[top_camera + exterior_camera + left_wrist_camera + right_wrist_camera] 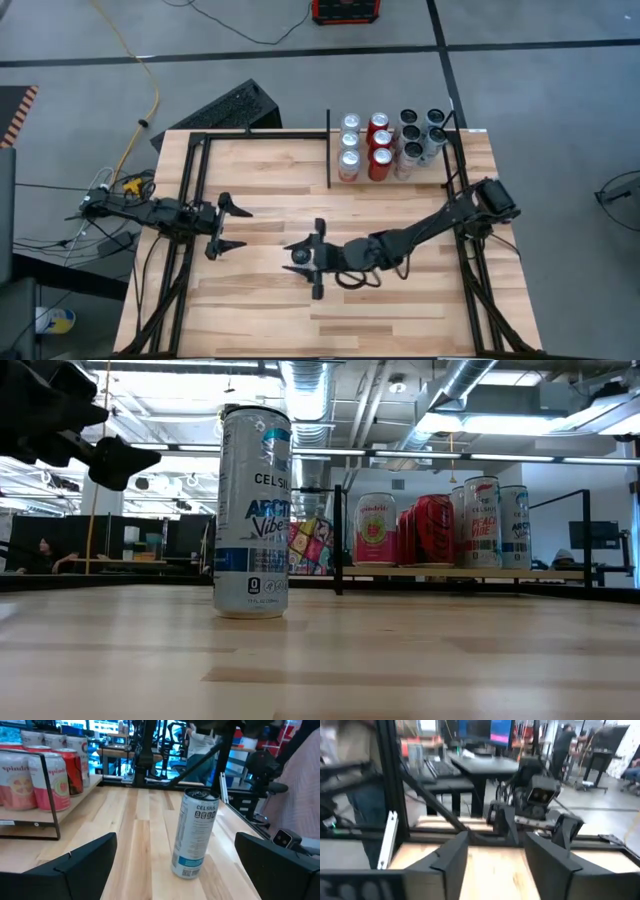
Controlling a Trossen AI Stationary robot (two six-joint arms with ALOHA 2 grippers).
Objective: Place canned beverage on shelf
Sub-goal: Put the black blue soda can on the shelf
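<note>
One lone can (252,510) left of centre; upper right, three silver cans (349,142), three red cans (380,142), several dark-topped cans (412,133) uncounted.

You've got a light wooden table (400,310) framed by thin black rails. One white-and-blue can (252,510) stands upright on the bare planks near the middle. On the shelf (480,572) at the far edge, beside the divider bar (328,150), cans (385,145) stand in rows.

A black wedge-shaped box lies upper left of centre, a yellow cable (140,105) left of it, a red box (346,10) at top.
</note>
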